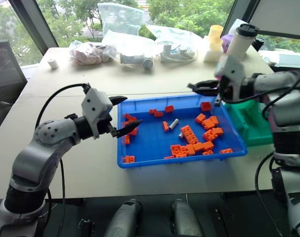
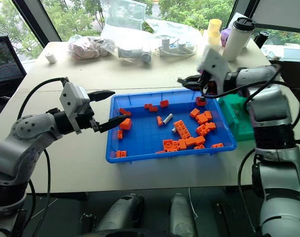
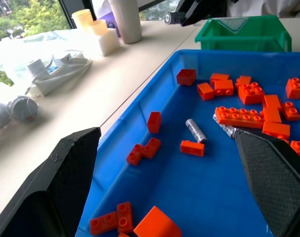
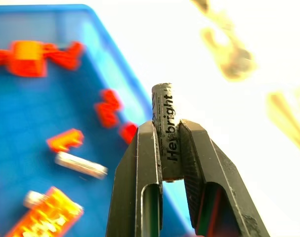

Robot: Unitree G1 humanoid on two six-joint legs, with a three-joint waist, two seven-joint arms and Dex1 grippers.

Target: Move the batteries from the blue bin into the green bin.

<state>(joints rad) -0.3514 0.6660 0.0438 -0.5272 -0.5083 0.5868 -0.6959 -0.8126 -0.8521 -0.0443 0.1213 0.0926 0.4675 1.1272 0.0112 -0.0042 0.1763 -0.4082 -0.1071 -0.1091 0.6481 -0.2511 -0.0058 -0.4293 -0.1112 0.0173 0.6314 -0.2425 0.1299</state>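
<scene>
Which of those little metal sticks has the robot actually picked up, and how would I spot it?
Start at the blue bin, then look above its far right corner, where the right gripper hangs. The battery is clamped between its two black fingers, sticking out past the tips. Unlike the other batteries lying among orange bricks, it is held in the air.

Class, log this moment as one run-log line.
right end effector: shut on battery | left end effector: open, idle | blue bin: two batteries left | green bin: awaiting drop

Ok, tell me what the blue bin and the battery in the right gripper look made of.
Blue bin: likely moulded plastic, with a uniform bright colour and smooth, slightly glossy low walls. Battery clamped in the right gripper: seemingly a metal cell with a dull grey finish and black lettering printed along it, possibly on a wrap.
</scene>
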